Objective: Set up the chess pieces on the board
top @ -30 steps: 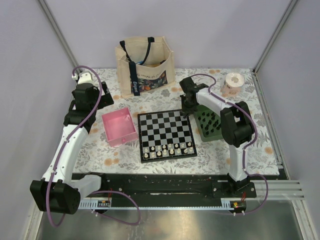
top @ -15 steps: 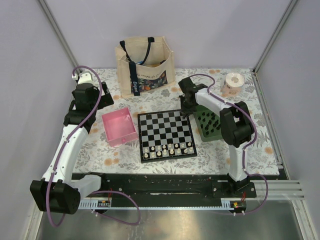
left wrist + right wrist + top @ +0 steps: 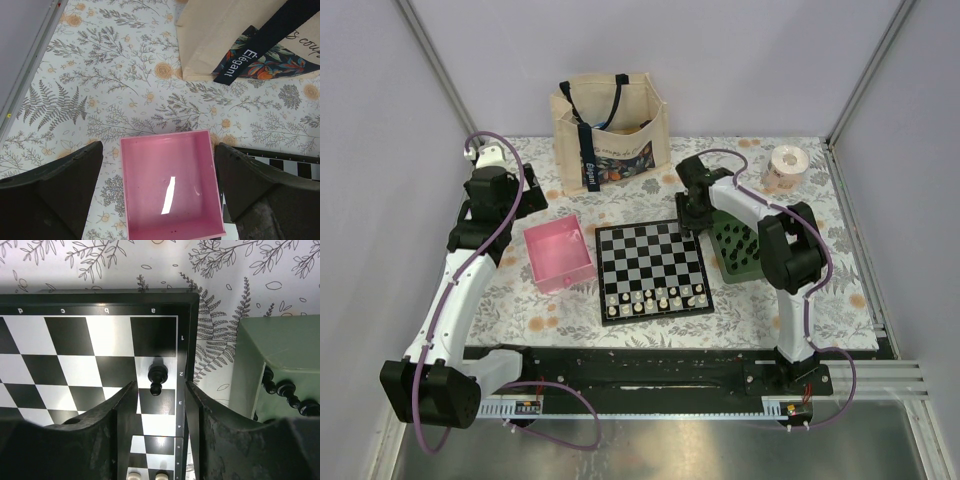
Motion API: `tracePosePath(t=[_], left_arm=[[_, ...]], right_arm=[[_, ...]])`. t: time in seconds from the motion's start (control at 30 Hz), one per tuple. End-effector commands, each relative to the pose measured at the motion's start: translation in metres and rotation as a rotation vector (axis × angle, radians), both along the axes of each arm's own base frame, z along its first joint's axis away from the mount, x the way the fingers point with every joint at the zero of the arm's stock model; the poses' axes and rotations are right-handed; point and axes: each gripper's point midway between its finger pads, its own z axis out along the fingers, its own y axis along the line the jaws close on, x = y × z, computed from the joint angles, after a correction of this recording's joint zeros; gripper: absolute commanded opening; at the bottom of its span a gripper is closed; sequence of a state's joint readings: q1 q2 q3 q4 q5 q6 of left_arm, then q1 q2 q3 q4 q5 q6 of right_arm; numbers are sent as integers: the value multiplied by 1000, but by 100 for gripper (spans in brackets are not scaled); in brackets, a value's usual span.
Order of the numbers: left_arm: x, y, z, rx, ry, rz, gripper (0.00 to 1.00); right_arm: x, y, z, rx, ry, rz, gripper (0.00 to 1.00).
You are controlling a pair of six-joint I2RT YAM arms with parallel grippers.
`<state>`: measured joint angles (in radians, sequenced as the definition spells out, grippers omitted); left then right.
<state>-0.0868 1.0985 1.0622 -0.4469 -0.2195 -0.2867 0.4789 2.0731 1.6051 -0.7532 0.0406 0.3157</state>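
The board [image 3: 650,255] lies mid-table, with white pieces [image 3: 655,297] along its near rows. My right gripper [image 3: 690,218] hangs over its far right corner. In the right wrist view, that gripper [image 3: 160,386] is open. One black chess piece [image 3: 157,377] stands upright on a white edge square of the board [image 3: 75,355], between the fingertips and touching neither. More black chess pieces [image 3: 287,390] lie in the green tray [image 3: 280,350]. My left gripper [image 3: 159,146] is open above the empty pink tray [image 3: 170,190], holding nothing.
The pink tray [image 3: 560,255] sits left of the board and the green tray [image 3: 735,245] right of it. A beige tote bag [image 3: 610,130] stands at the back, with a tape roll [image 3: 785,165] at the back right. The cloth is floral.
The right gripper's jaws have opened and let go of the black piece, which now stands free on the board. The left arm has not moved.
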Motion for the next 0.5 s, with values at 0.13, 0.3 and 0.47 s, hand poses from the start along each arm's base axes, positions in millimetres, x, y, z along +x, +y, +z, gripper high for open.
tracePosePath(t=[0.13,0.3,0.47], left_arm=[[3,-1,15,-1,-50,-13,99],[3,-1,12,1,-44,-11,99],[4,-1,13,-1,-44,-15,99]], right_arm=[[17,21,78,113,-162,49,56],[22,-10,134,53,-332,-22,57],[20,-77,134,67,-339,-214,52]])
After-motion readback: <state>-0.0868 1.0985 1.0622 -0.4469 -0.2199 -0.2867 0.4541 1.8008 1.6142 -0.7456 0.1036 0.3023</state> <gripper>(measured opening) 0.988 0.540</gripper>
